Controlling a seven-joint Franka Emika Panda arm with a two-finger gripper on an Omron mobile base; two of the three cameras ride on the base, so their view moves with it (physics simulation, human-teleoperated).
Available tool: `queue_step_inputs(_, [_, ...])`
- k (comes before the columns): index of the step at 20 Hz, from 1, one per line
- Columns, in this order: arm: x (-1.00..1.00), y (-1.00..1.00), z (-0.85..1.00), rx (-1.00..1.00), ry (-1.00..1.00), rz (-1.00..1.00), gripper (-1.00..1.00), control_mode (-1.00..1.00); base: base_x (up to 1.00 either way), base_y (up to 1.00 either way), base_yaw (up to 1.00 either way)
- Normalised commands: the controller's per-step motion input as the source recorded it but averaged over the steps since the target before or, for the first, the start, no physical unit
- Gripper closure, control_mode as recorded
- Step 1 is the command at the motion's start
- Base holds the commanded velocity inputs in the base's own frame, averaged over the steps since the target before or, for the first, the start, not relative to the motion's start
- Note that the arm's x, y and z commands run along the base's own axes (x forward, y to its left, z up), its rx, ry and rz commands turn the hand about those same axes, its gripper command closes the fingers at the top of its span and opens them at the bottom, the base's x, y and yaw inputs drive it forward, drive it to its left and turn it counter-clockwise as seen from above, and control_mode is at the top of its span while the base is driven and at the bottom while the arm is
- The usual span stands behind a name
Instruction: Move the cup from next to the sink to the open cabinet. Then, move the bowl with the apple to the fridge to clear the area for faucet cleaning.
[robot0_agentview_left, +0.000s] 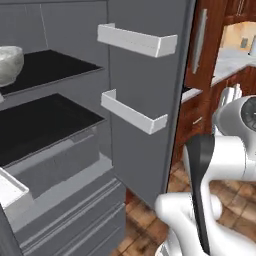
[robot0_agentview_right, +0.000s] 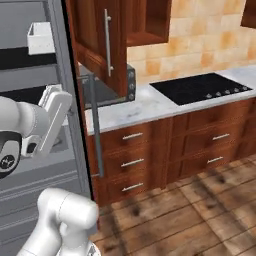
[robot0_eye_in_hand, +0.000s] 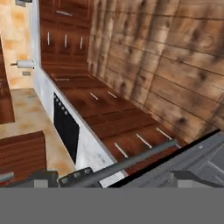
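The fridge (robot0_agentview_left: 145, 165) stands open, its door swung to the right with two white door shelves (robot0_agentview_left: 135, 41). The speckled white-grey bowl (robot0_agentview_left: 7, 64) rests on the upper dark shelf at the far left, cut off by the frame edge. The apple is hidden from here. My gripper (robot0_eye_in_hand: 113, 178) is open with nothing between its fingers. It is away from the bowl and looks past the fridge's long handle (robot0_eye_in_hand: 131, 159) toward the kitchen floor and counter. The cup, the sink and the faucet are out of view. A wooden wall compartment with its door swung open, the open cabinet (robot0_agentview_right: 150, 22), shows above the counter.
Right of the fridge door runs a marble counter (robot0_agentview_right: 150, 102) with a black cooktop (robot0_agentview_right: 200, 87) and wooden drawers (robot0_agentview_right: 132, 162) below. A wall cabinet door with a bar handle (robot0_agentview_right: 107, 42) hangs close to the fridge edge. Grey fridge drawers (robot0_agentview_left: 75, 215) sit low.
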Motion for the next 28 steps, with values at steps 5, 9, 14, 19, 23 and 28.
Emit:
queue_step_inputs(5, [0.00,0.00,0.00,0.00,0.00,0.00,-1.00,1.00,-0.13,-0.07,-0.97])
queue_step_inputs(9, [0.00,0.00,0.00,0.00,0.00,0.00,-1.00,1.00,-0.01,-0.69,-0.82])
queue_step_inputs(14, [0.00,0.00,0.00,0.00,0.00,0.00,-1.00,1.00,0.66,-0.77,-0.35])
queue_step_inputs(19, [0.00,0.00,0.00,0.00,0.00,0.00,-1.00,1.00,1.00,-0.58,-0.05])
queue_step_inputs(23, [0.00,0.00,0.00,0.00,0.00,0.00,-1.00,1.00,1.00,-0.48,-0.08])
queue_step_inputs(28, [0.00,0.00,0.00,0.00,0.00,0.00,-1.00,1.00,1.00,-0.54,-0.25])
